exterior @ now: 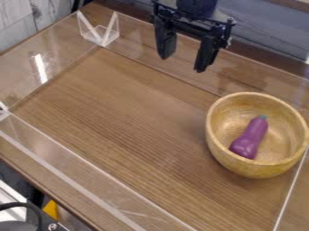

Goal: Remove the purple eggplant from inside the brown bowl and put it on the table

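- Brown bowl sits on the right side of the view, upright, opening facing up; thick light-brown rim, smooth yellowish inside.
- Purple eggplant is inside the bowl, lying on the bowl's inner surface, near the bowl's middle as seen. Glossy, elongated.
- Eggplant runs slantwise: narrower, darker tip toward the top of the view, bulbous end toward the bottom.
- Table: brown wood grain, straight grain lines, fills most of the view. Bowl rests on it.
- Gripper: black, at top of view, right of centre. Pincer spread wide, fingers well separated, nothing pinched between them.
- Fingers point down toward the table. Can't tell the exact height above it.
- Gripper is apart from both bowl and eggplant, up and to the left of them in the view.
- Robot arm comes in from the top edge, dark, cut off by the frame.
- Clear acrylic walls edge the table; one runs slantwise down the left side.
- Small clear pointed piece near the top left, by the table's edge; can't tell what it is.
- Bottom left corner: black cables or parts beyond the table edge, with a bit of yellow-orange beside them. Too small to identify.
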`<state>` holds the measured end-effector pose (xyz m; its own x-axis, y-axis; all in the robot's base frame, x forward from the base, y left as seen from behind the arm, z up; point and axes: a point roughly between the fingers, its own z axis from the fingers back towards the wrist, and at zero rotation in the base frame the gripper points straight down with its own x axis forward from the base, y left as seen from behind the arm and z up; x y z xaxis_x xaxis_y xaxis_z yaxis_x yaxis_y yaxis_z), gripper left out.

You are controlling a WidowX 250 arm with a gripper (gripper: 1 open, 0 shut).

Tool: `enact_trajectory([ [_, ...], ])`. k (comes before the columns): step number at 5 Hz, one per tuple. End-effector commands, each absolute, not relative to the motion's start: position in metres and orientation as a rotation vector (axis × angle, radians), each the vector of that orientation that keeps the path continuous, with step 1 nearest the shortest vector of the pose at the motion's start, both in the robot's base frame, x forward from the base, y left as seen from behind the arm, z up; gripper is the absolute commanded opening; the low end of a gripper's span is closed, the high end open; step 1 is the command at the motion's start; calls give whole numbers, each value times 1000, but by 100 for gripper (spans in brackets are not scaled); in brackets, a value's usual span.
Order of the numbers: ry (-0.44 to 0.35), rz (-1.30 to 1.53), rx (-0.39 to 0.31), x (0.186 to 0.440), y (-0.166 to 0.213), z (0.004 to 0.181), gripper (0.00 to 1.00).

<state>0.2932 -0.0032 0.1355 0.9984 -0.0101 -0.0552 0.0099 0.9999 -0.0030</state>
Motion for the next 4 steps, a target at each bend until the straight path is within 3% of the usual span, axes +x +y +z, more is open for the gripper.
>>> enact_trajectory([
  [1,69,-37,-7,297,4,141,100],
  [4,70,-41,-37,307,-16,112,100],
])
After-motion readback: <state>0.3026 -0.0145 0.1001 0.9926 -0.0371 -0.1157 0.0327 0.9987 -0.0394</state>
